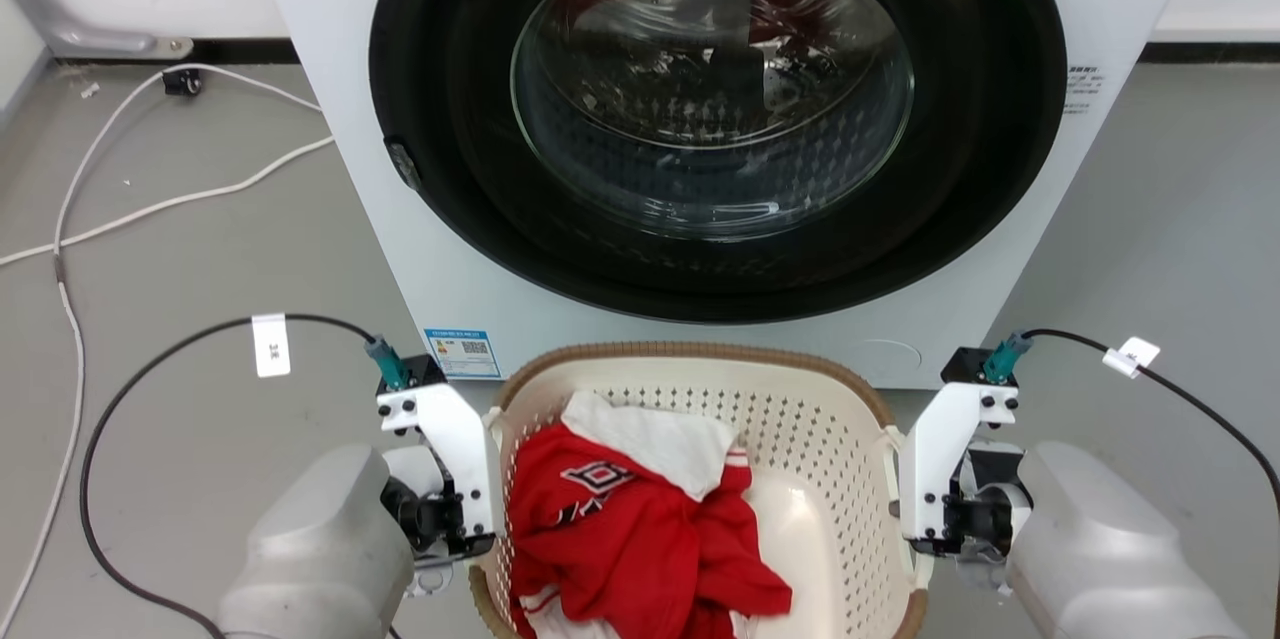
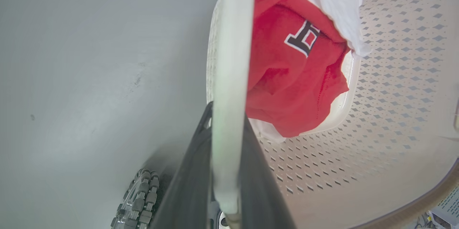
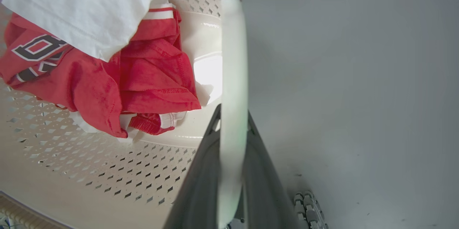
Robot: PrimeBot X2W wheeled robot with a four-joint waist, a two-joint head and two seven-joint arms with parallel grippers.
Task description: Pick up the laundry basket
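The laundry basket (image 1: pixel 800 419), cream-white and perforated with a brown woven rim, sits low in the head view in front of the washing machine. A red garment (image 1: pixel 620 539) and a white cloth (image 1: pixel 660 439) lie inside it. My left gripper (image 1: pixel 470 509) is at its left side and my right gripper (image 1: pixel 915 519) at its right side. In the left wrist view, my left gripper (image 2: pixel 227 114) is shut on the white side handle (image 2: pixel 231 60). In the right wrist view, my right gripper (image 3: pixel 233 112) is shut on the other handle (image 3: pixel 233 60). I cannot tell whether the basket is off the floor.
The white washing machine (image 1: pixel 330 119) with its dark round door (image 1: pixel 710 89) stands right behind the basket. White cables (image 1: pixel 150 204) trail over the grey floor at the left. A black cable (image 1: pixel 120 399) loops from my left wrist. A ribbed wheel (image 2: pixel 138 200) of my base is near the basket.
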